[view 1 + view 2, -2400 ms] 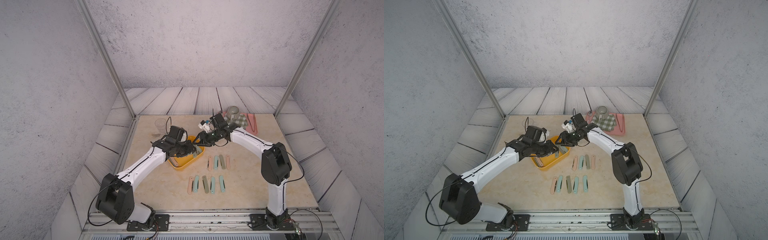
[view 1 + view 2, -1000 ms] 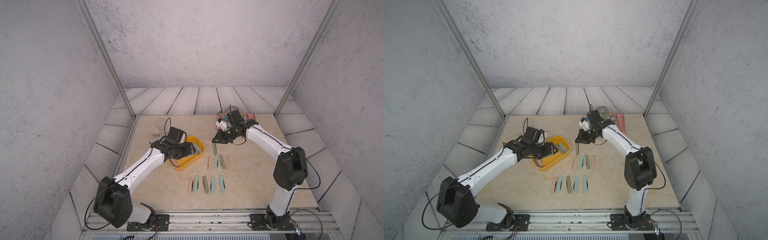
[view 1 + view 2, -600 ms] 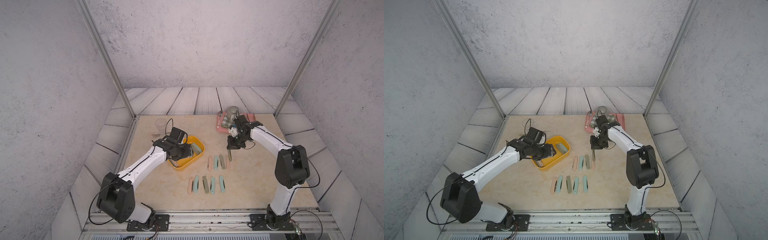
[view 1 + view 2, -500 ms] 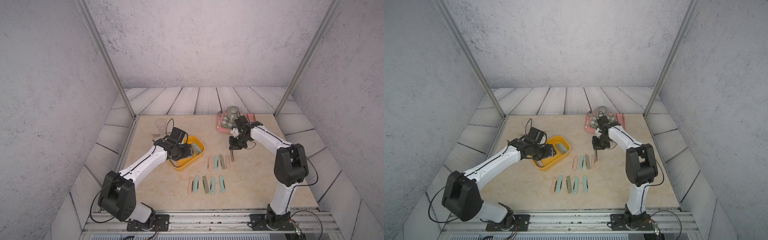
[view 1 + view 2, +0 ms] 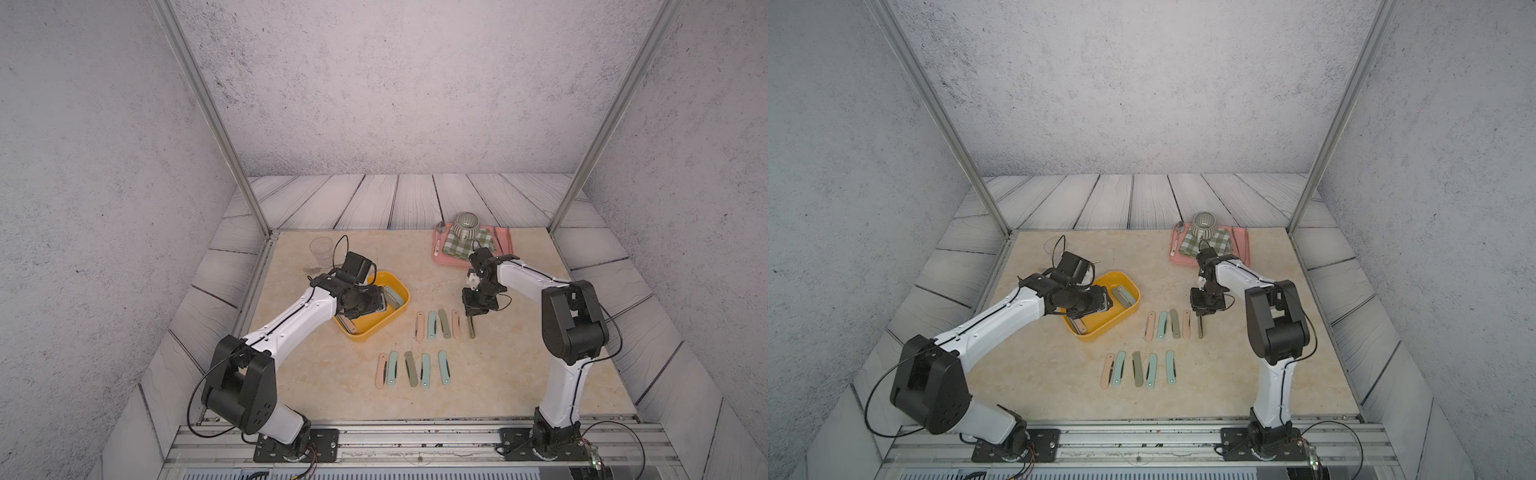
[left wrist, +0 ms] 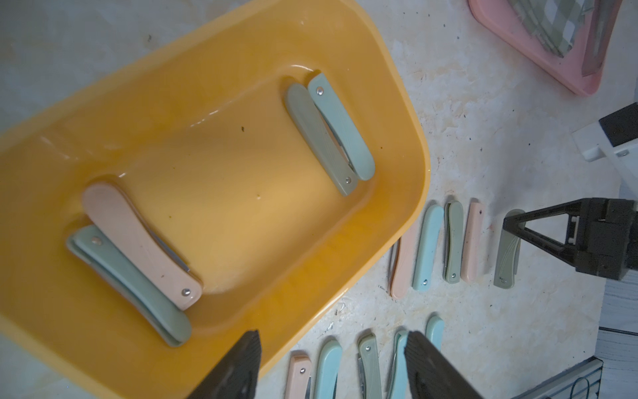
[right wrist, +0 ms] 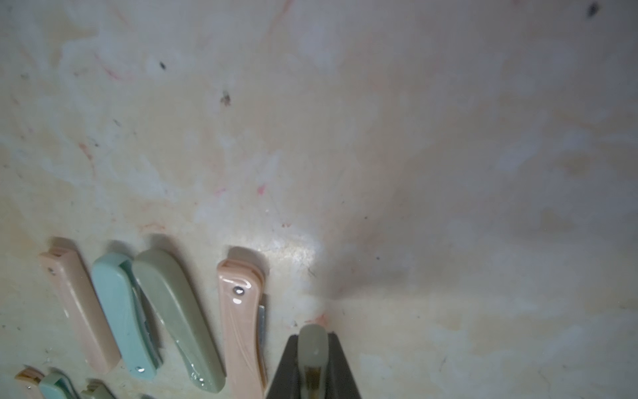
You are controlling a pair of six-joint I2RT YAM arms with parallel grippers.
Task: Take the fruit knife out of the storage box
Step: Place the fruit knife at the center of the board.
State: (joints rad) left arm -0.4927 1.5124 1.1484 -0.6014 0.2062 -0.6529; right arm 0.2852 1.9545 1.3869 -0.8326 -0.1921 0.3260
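The storage box (image 6: 397, 86) sits on the desk (image 5: 519, 374) toward its left edge, about halfway between the near and far edges. At least four folded fruit knives lie inside it. A pink knife (image 6: 138, 238) lies across a teal-green one (image 6: 134, 279) at one end, possibly with another underneath. A sage knife (image 6: 317, 138) and a teal knife (image 6: 341, 121) lie side by side at the other end.

The left jaws hover over the box's rim, spread apart and holding nothing. The right jaws are clamped on the end of a sage-green fruit knife (image 5: 471, 328), held at the right end of the upper row (image 5: 432, 325). I cannot tell whether that knife already rests on the desk.

Nine knives are already laid out near the desk's centre: four in the upper row and five in the lower row (image 5: 410, 369), all roughly parallel. The held knife would be the tenth. I judge the task well past halfway: this knife has yet to be released, and the ones in the box are left to fetch.

A pink tray (image 5: 449, 263) near the far edge, toward the right corner, carries a checked cloth (image 5: 482, 243), a ribbed mug (image 5: 465, 224) and a spoon (image 5: 438, 239). A clear glass (image 5: 321, 249) stands near the far left corner.

No brand, label or writing can be read. The handles show only metal rivets and, on the held knife, faint curved lines.
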